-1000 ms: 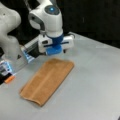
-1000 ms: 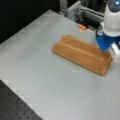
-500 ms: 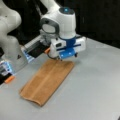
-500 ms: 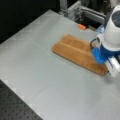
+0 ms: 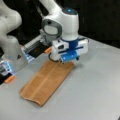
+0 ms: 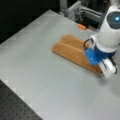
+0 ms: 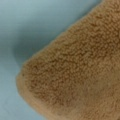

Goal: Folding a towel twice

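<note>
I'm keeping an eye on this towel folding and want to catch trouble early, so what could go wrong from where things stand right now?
1. The hand sits low over one corner of the towel; it might pinch only one layer, so the existing fold could open.
2. The towel lies as a long folded strip on the smooth table; dragging the corner may slide or skew it.
3. The wrist view shows only terry corner, so a poor grip may go unnoticed.

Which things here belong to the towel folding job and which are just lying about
Part of the job:
- the towel, lying on the table as a long folded strip
- the tool, low over the towel's far end

Just lying about:
- the small orange object beyond the towel
- the second white arm at a front view's left
- the grey table
</note>
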